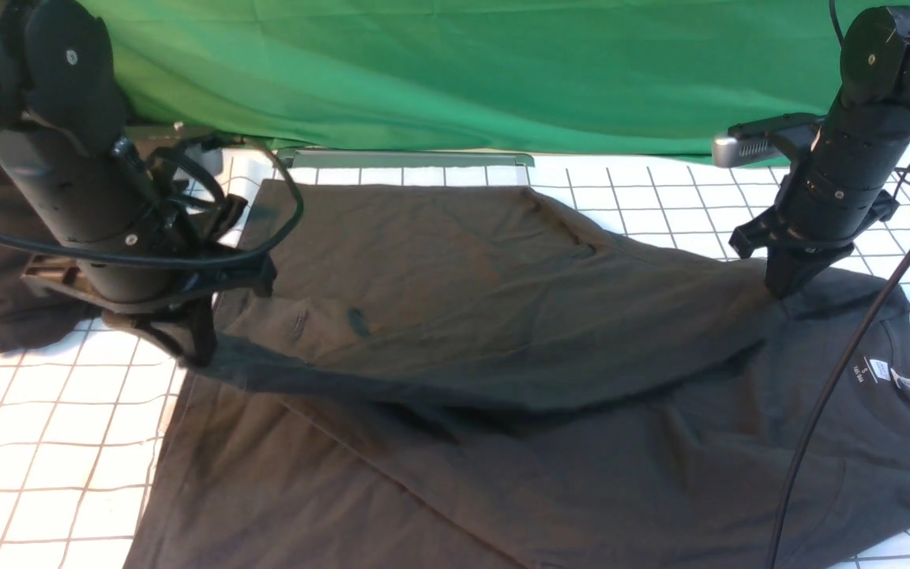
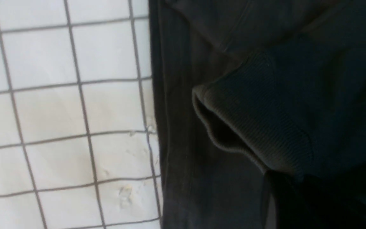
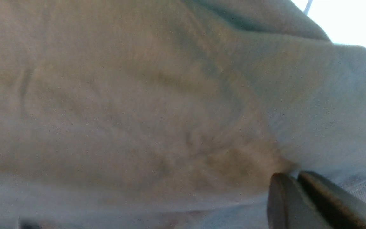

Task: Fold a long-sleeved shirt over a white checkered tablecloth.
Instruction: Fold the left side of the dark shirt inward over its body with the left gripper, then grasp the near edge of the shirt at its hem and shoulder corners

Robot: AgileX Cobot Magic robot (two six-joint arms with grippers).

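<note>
The shirt (image 1: 455,316) lies on the checkered tablecloth (image 1: 44,442), one long edge pinched tight in the left gripper (image 1: 190,344) and the right gripper (image 1: 785,286) — held up higher at the left gripper than at the right.

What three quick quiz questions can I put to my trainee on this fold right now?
1. True or false: the left gripper and right gripper both grip the long-sleeved shirt.
2. The white neck label lies nearer which gripper? A left, B right.
3. What colour is the backdrop cloth beyond the white checkered tablecloth?
Key: 1 true; 2 B; 3 green.
</note>
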